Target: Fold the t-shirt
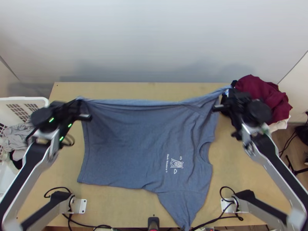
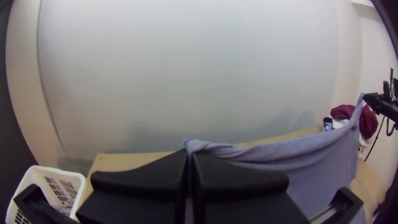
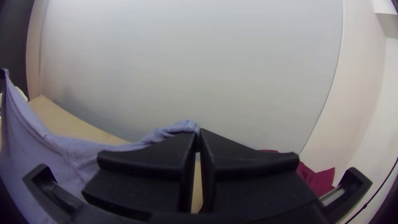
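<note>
My left gripper clamps a hem corner of the rippled, white-printed blue t-shirt; my right gripper clamps what looks like a sleeve.

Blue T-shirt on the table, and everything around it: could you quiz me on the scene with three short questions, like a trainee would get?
1. True or false: the left claw and the right claw both grip the blue T-shirt.
2. Which claw is the maroon cloth nearer? (a) left (b) right
3. Fill in: the plastic basket is ____ in colour.

Key: 1 true; 2 b; 3 white.
</note>
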You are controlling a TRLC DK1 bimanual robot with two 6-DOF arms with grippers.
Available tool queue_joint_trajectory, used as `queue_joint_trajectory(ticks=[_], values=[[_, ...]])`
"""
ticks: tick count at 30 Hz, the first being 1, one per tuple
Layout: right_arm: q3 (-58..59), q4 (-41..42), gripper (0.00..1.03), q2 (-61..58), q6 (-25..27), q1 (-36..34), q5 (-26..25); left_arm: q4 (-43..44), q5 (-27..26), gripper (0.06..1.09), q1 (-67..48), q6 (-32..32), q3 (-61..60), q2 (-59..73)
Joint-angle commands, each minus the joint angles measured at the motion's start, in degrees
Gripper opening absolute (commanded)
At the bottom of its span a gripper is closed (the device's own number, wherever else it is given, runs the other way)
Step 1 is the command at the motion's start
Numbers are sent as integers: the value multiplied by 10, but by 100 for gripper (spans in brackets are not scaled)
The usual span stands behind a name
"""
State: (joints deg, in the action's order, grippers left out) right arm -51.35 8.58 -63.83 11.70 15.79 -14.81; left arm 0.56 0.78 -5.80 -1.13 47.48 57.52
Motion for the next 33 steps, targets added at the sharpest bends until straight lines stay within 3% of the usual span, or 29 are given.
queue_joint_trajectory(ticks=[1,8,18,23,33], values=[[-65,108,3,-231,1,-48,15,116,44,9,-9,-19,64,259],[-245,117,3,-394,-1,-82,14,123,66,9,8,-34,208,412],[-424,105,3,-510,-4,-82,-15,96,107,9,10,-27,363,508],[-393,105,3,-502,1,-58,-35,93,114,9,8,-26,328,504],[-109,113,3,-328,-5,-47,-48,150,114,9,30,-41,112,421]])
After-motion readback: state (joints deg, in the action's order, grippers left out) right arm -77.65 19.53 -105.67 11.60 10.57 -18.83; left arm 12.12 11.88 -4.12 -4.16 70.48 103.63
